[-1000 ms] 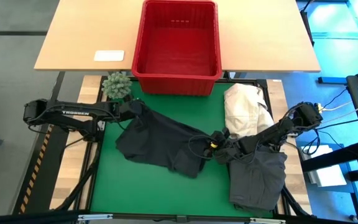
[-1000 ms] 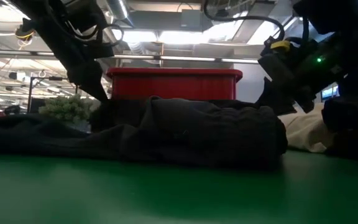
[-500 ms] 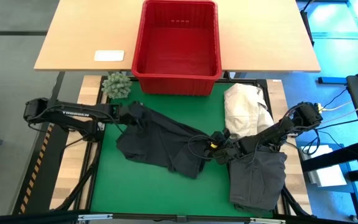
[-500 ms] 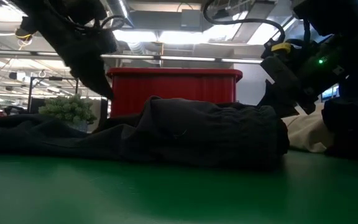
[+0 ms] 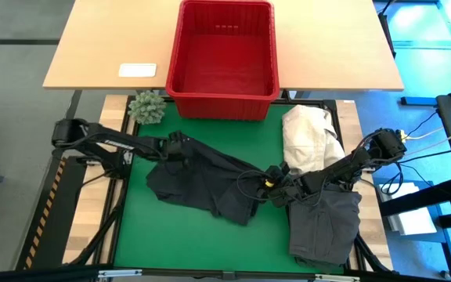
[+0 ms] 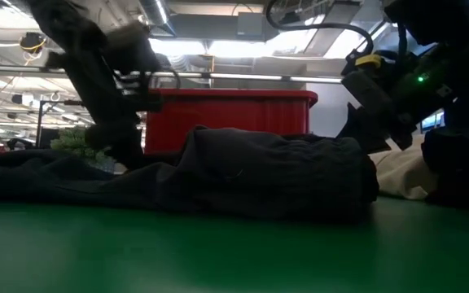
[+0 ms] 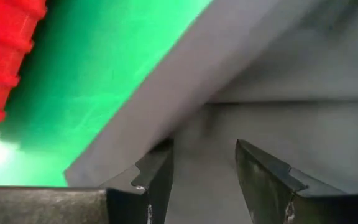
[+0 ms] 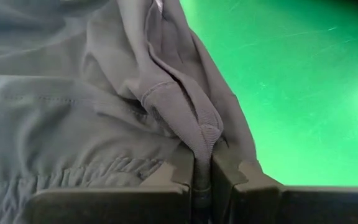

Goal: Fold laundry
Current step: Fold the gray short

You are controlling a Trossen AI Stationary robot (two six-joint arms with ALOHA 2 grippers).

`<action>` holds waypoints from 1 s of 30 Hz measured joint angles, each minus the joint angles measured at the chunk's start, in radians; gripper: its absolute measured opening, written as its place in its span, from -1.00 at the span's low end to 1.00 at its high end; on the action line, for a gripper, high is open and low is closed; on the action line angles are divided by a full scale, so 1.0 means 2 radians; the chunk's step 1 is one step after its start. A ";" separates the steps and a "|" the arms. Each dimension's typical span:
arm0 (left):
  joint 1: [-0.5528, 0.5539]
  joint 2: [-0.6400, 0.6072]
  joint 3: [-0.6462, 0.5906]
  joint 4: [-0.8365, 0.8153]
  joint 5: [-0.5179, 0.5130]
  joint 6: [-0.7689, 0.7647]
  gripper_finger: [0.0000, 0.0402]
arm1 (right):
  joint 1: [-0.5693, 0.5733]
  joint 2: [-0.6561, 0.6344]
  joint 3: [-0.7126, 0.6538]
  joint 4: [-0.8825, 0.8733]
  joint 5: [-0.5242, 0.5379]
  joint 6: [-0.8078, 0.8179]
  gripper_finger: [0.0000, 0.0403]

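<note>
A dark garment (image 5: 202,176) lies crumpled in the middle of the green mat (image 5: 178,235); the low view shows it as a low mound (image 6: 275,171). My left gripper (image 5: 180,146) stands open, low over the garment's far left corner (image 7: 241,118). My right gripper (image 5: 276,179) is shut on the garment's right edge. A second dark grey garment (image 5: 323,223) lies on the mat at the near right, under my right arm. My left gripper's fingers (image 7: 157,171) stand just above the garment's far left corner; I cannot tell whether they touch it. My right gripper pinches a ribbed, folded-over hem (image 8: 202,142) at the garment's right edge between its two fingers. It comes from the table's right, slanting down. The rest of the garment lies slack on the mat.
A red plastic basket (image 5: 180,55) stands on the wooden table at the far side. A cream-white cloth heap (image 5: 310,139) lies at the far right of the mat. A small green plant (image 5: 147,107) and a white card (image 5: 137,70) are at the far left. The mat's near left is bare.
My left gripper has come down and toward the table's right, onto the garment's far left corner. The garment and my right gripper have kept still.
</note>
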State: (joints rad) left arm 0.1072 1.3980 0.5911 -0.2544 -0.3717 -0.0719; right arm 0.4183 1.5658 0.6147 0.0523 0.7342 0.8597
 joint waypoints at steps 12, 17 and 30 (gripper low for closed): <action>0.083 0.003 0.000 0.050 -0.001 0.031 -0.19 | 0.000 0.000 0.000 -0.002 -0.033 -0.016 -0.88; 0.098 0.002 0.000 0.053 -0.030 0.032 -0.19 | 0.000 0.000 0.003 -0.003 -0.033 -0.045 -0.88; -0.017 -0.010 0.086 -0.052 -0.017 0.021 -0.19 | -0.003 0.000 0.114 -0.237 -0.072 -0.083 -0.23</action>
State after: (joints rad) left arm 0.0723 1.3788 0.7633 -0.3578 -0.4060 -0.0307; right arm 0.4118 1.5658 0.8435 -0.4222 0.5893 0.6941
